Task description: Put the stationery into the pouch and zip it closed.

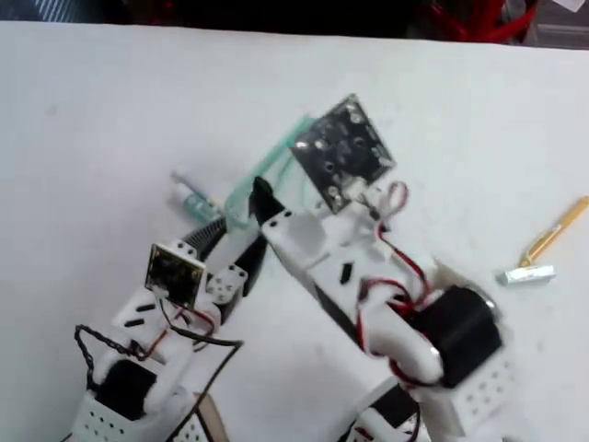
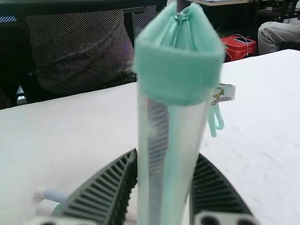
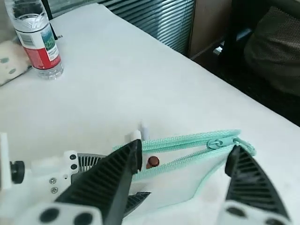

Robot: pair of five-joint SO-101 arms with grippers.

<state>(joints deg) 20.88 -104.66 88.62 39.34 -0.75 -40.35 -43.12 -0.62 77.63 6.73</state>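
A clear pouch (image 1: 270, 168) with a mint-green zipper lies near the table's middle. My left gripper (image 2: 166, 159) is shut on one end of the pouch (image 2: 173, 117), whose zipper pull (image 2: 180, 16) sits at the far end. My right gripper (image 3: 185, 149) hangs open over the pouch (image 3: 187, 180), one finger on each side of the partly open zipper, near the slider (image 3: 218, 142). A small brown item (image 3: 152, 162) shows inside. In the high view the right gripper (image 1: 267, 198) is at the pouch's middle and the left gripper (image 1: 230, 241) at the pouch's lower-left end.
A white and teal tube (image 1: 193, 198) lies just left of the pouch. A yellow pen (image 1: 557, 230) and a small silvery piece (image 1: 526, 274) rest at the table's right edge. A water bottle (image 3: 35, 40) stands farther off. Open tabletop stretches behind the pouch.
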